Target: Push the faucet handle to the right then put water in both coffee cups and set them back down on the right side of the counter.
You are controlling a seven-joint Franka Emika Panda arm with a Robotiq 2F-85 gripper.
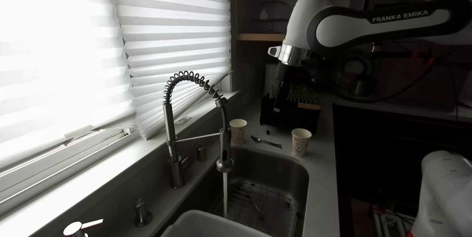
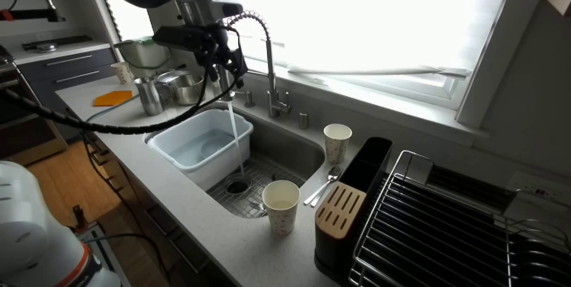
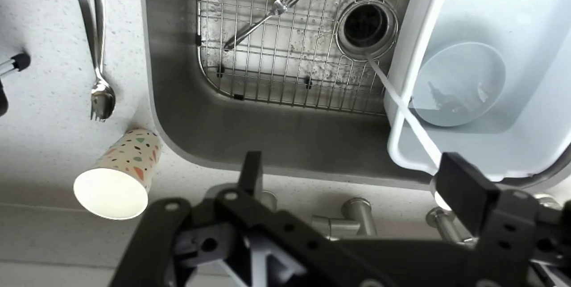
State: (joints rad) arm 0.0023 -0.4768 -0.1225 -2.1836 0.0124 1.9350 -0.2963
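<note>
"What sits in the sink (image 3: 276,131)?"
"A white tub (image 2: 221,165), a wire grid (image 3: 285,55) and a fork (image 3: 277,9)."
"And just beside the dish rack (image 2: 424,238)?"
"A black caddy (image 2: 330,251) with a slotted wooden top (image 2: 341,211). Well apart, an orange mat (image 2: 113,98) lies near a tall metal vessel (image 2: 151,97)."

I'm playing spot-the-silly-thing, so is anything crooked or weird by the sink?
Yes, the window blind behind the faucet hangs crooked: at the bottom it slants up from the sill instead of running along it. Also, the water pours straight into the sink, with nothing catching it.
</note>
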